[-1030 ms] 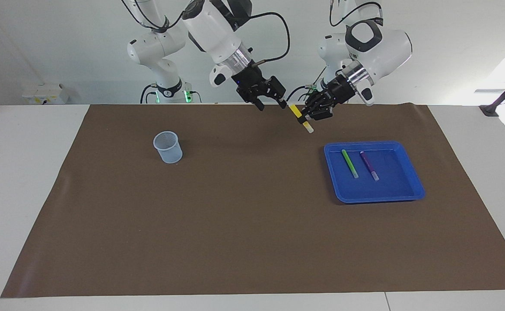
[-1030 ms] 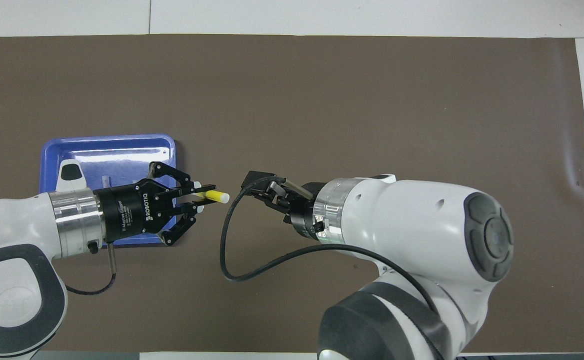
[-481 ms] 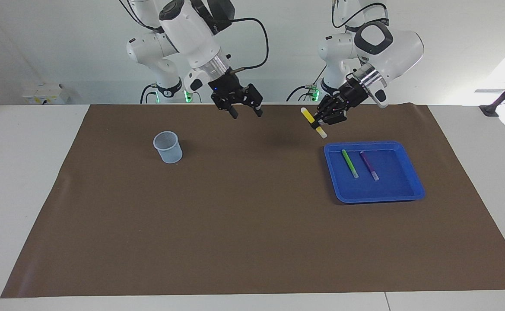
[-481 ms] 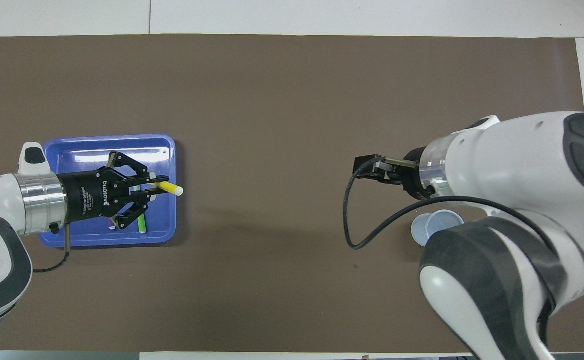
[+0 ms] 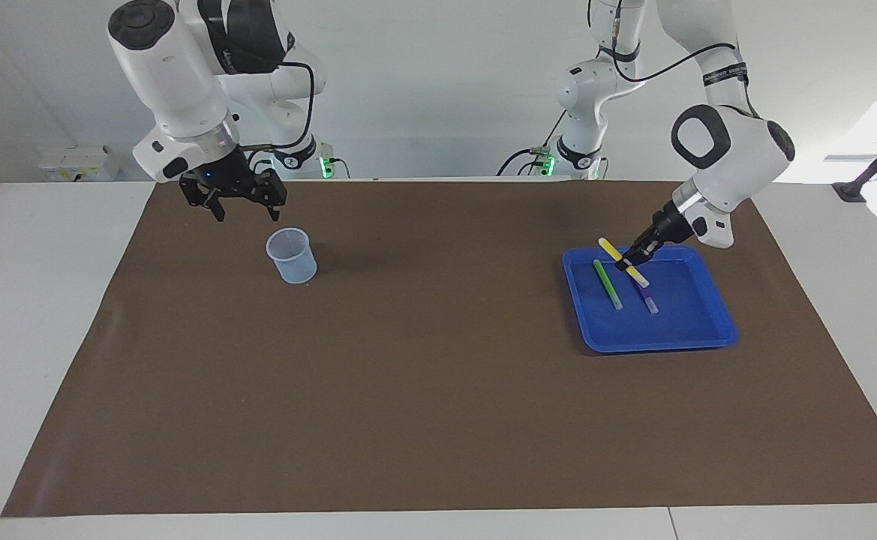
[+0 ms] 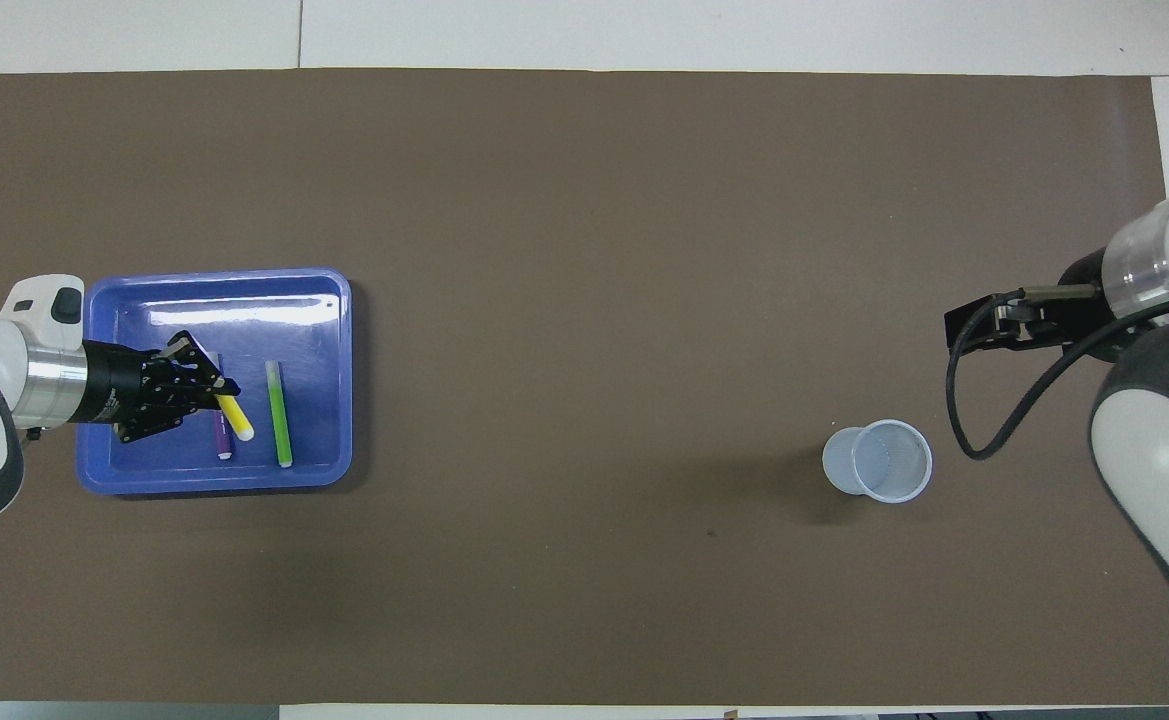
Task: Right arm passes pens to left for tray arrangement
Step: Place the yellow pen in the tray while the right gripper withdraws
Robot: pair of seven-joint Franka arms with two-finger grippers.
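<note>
The blue tray [image 5: 682, 319] lies at the left arm's end of the table; it also shows in the overhead view [image 6: 314, 330]. A green pen [image 5: 608, 283] [image 6: 279, 413] and a purple pen [image 5: 647, 298] [image 6: 221, 438] lie side by side in it. My left gripper [image 5: 630, 262] [image 6: 224, 385] is shut on the yellow pen [image 5: 609, 247] [image 6: 238, 420] and holds it tilted low over the tray, above the purple pen. My right gripper [image 5: 247, 214] [image 6: 954, 330] is open and empty, up in the air beside the cup.
A small translucent bluish cup [image 5: 292, 255] [image 6: 877, 460] stands upright at the right arm's end of the table. A brown mat [image 5: 408, 375] covers the table between cup and tray.
My left gripper has carried the yellow pen from the table's middle down over the tray. My right arm has drawn back to its own end, near the cup.
</note>
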